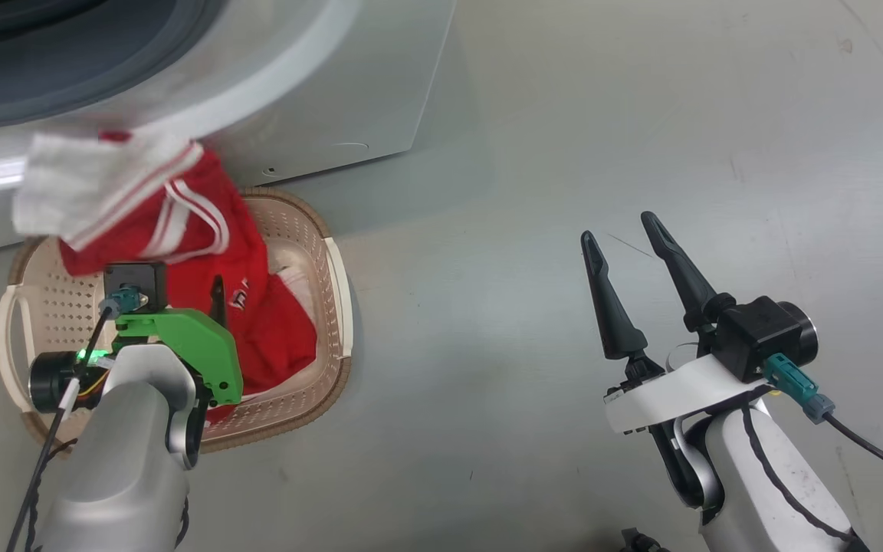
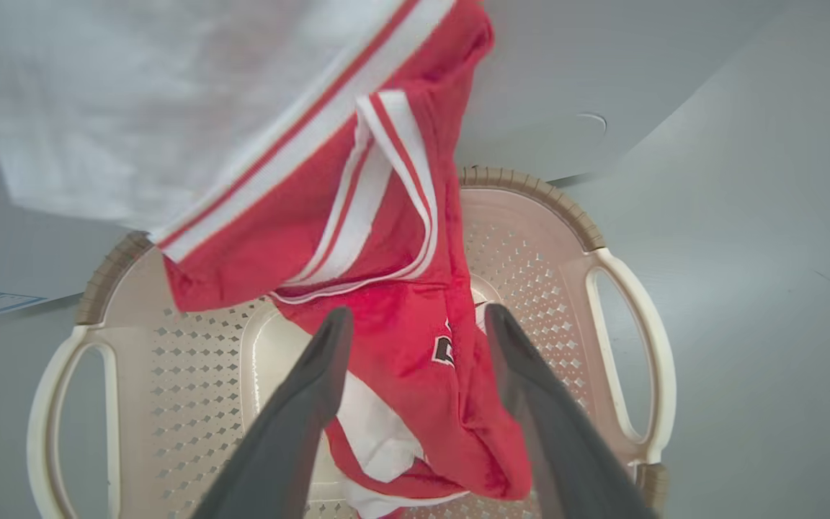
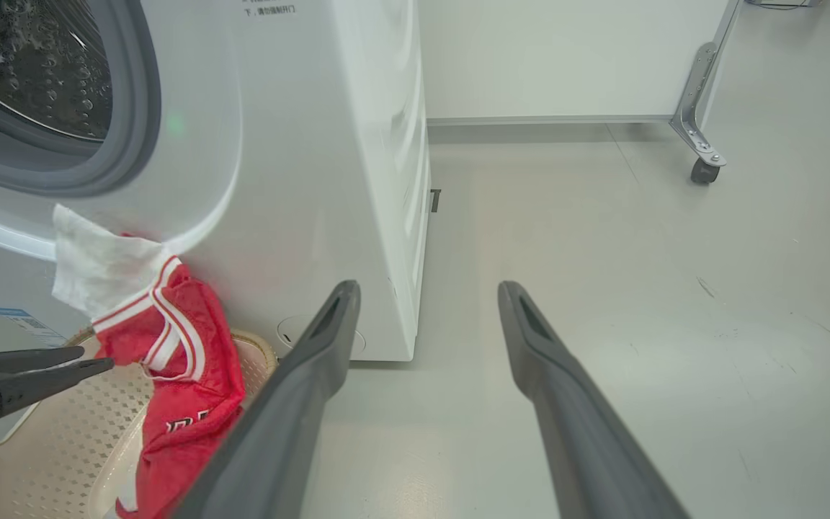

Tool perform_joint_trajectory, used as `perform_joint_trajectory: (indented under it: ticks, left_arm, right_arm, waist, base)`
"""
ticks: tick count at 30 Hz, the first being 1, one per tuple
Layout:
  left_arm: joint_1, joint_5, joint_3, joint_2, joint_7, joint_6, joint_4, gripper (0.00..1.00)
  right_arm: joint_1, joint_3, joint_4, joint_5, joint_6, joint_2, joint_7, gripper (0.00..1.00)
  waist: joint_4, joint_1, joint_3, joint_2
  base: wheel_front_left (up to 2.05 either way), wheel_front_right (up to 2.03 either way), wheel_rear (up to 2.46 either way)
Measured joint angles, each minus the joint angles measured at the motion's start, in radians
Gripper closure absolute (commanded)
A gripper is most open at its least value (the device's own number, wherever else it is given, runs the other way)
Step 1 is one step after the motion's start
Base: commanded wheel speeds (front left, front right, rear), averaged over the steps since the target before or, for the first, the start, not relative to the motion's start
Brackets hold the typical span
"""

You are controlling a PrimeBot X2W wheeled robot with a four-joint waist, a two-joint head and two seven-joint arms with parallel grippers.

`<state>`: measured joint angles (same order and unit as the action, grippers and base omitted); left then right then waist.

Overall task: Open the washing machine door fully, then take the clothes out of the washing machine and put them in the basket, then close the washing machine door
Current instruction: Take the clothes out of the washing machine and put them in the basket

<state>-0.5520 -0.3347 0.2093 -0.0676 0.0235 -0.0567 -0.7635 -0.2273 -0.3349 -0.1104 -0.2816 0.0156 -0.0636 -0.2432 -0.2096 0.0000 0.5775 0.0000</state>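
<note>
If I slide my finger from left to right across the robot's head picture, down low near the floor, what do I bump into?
The basket by its white handle → the red clothes → bare grey floor → the right gripper → the teal plug on its cable.

- Pale grey floor (image 1: 564,153) spreads out ahead of the right end effector (image 1: 619,228).
- Basket (image 1: 338,307) sits on it, directly under the left end effector (image 2: 415,317).
- Washing machine (image 1: 349,92) stands just beyond.
- Castor leg (image 3: 703,144) stands farther off.
</note>
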Motion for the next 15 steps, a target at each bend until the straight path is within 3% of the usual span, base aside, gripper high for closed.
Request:
perform_joint_trajectory:
  ticks: [15]
  left_arm:
    - [-0.009, -0.001, -0.012, -0.001, -0.152, 0.01, -0.087, 0.0]
  right_arm:
    - [-0.001, 0.012, -0.035, -0.008, -0.001, 0.002, -0.006, 0.0]
  waist:
    - [0.024, 0.0, -0.037, 0.0]
  base:
    - [0.0, 0.0, 0.0]
